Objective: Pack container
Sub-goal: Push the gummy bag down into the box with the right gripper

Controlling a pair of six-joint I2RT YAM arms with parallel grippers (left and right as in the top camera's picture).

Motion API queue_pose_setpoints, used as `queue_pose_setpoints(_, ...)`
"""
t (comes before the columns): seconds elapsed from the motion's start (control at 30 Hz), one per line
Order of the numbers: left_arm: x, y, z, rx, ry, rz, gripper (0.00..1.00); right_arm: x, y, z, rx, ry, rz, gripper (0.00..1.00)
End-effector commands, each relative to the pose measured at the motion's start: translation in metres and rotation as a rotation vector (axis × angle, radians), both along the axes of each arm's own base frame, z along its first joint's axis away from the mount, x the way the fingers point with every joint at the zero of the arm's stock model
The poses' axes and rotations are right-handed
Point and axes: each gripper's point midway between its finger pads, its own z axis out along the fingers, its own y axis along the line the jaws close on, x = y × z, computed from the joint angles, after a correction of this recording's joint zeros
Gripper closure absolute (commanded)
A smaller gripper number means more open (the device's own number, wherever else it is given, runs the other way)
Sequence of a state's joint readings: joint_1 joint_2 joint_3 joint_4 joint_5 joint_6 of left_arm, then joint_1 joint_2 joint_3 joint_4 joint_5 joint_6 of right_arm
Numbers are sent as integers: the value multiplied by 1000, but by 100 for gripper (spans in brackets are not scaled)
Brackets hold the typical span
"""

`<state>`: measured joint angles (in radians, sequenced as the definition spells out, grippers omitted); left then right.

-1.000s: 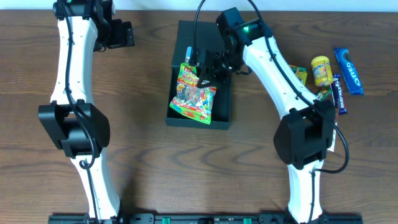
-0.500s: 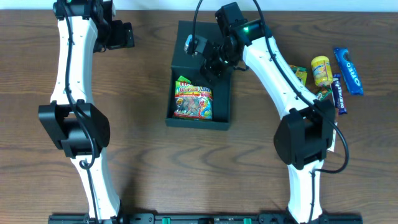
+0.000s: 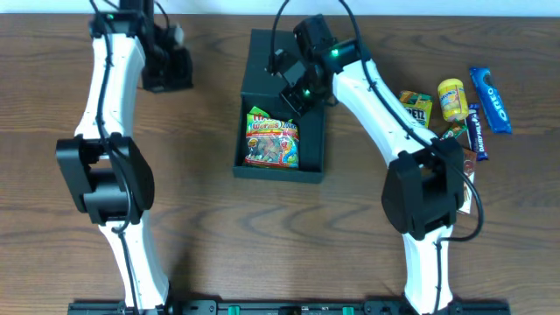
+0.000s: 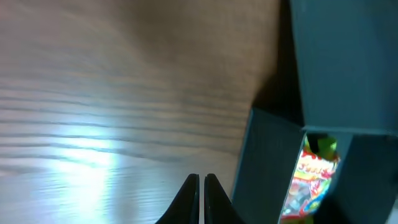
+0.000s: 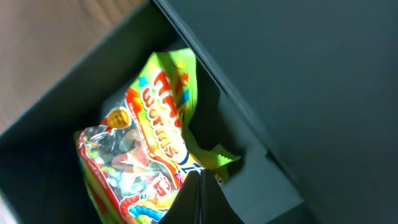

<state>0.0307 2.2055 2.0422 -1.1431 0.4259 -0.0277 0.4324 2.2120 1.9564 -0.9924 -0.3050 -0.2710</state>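
Gummy bag now lies flat in the box, no longer dangling from the right arm, which has drawn back toward the lid.
The gummy bag rests in the near half of the container, mid-counter, flap open. The right jaws are pressed together and empty above it; the left jaws are closed on nothing beside the box. By my judgement one item is packed, while the yellow tub, Oreo pack and other snacks wait outside with the lid unclosed. The right wrist view shows the bag's crumpled top edge; only the overhead view shows the waiting snacks.
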Motion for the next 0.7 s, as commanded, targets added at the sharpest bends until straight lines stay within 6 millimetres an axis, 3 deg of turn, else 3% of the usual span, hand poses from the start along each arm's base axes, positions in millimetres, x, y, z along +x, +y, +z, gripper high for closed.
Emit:
queue_pose_setpoints(0.0,-16,-34,-7,-168,42,-47,94,-5,-5,-15,-10,72,-143,99)
queue_pose_setpoints(0.3,-36,-68,-41,-236,121,-62,94,-8,-15,-46,-74,108,-335,99)
queue_pose_setpoints(0.5,-35,-87,-44,-235,112,-74,94,-15,-8,-60,-101,90,-323,99)
queue_pose_setpoints(0.67,-36,-92,-44,-234,114,-80,94,-24,0,-76,-93,96,-328,99)
